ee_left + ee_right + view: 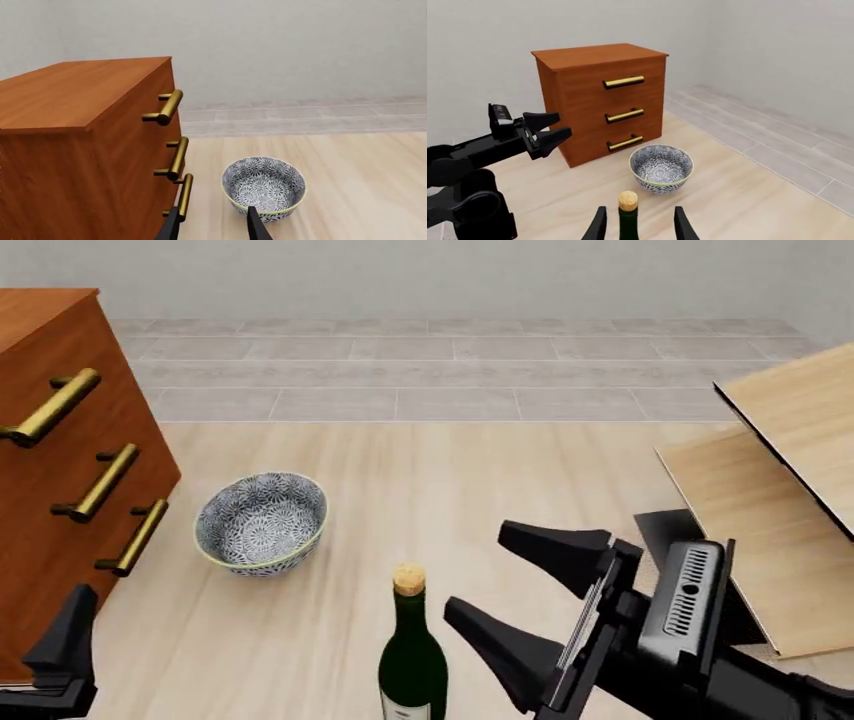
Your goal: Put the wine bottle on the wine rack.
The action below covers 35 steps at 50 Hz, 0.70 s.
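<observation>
While upright, wine bottle (412, 660) just left of open right hand (497, 585), fingers apart

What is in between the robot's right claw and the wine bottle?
Nothing visible. The right gripper is open right beside the wine bottle, with only bare table between them. The bowl sits off to the side.

We see the wine bottle (412, 660) standing upright with bare table around it; the right gripper (514, 585) sits just to its right, fingers spread, nothing between them. The bowl (262, 521) stands off to the bottle's far left, beside the drawer cabinet (60, 490), whose brass handles (100, 482) jut toward it. The wine rack (787, 490) blocks the right side.
</observation>
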Each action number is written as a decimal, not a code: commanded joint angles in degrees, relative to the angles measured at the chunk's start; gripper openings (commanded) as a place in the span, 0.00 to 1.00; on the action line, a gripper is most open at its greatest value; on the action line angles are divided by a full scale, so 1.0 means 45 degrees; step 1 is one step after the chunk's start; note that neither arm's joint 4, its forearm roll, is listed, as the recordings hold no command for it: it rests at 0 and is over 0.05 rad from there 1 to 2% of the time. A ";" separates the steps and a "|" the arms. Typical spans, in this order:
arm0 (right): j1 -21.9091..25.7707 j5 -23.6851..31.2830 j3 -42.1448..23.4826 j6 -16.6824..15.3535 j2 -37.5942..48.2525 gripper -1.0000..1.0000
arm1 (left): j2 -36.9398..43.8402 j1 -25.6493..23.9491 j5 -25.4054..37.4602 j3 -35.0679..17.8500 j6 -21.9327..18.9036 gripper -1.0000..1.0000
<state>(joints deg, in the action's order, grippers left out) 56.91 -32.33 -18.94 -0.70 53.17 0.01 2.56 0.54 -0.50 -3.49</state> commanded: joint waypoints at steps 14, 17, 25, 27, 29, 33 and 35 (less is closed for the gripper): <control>0.0345 -0.1333 0.0071 0.0188 0.1180 1.00 | 0.0000 0.0037 0.0045 -0.0067 -0.0038 1.00; 0.0431 -0.1628 0.0009 0.0172 0.1511 1.00 | 0.0000 0.0047 0.0035 -0.0054 -0.0045 1.00; 0.0627 -0.1963 -0.0145 0.0121 0.1956 1.00 | 0.0000 0.0044 0.0042 -0.0052 -0.0019 1.00; 0.0679 -0.2025 -0.0197 0.0111 0.2065 1.00 | 0.0000 0.0069 0.0020 -0.0039 -0.0056 1.00; 0.0701 -0.2112 -0.0216 0.0129 0.2157 1.00 | 0.0000 0.0101 0.0017 -0.0045 -0.0058 1.00; 0.0769 -0.2266 -0.0222 0.0161 0.2361 1.00 | 0.0000 0.0080 0.0028 -0.0049 -0.0056 1.00; 0.0827 -0.2338 -0.0253 0.0196 0.2481 1.00 | 0.0000 0.0116 0.0019 -0.0044 -0.0034 1.00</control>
<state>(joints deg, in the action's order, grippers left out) 59.80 -41.12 -19.63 -0.02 62.10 0.01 2.88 0.66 -0.70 -3.66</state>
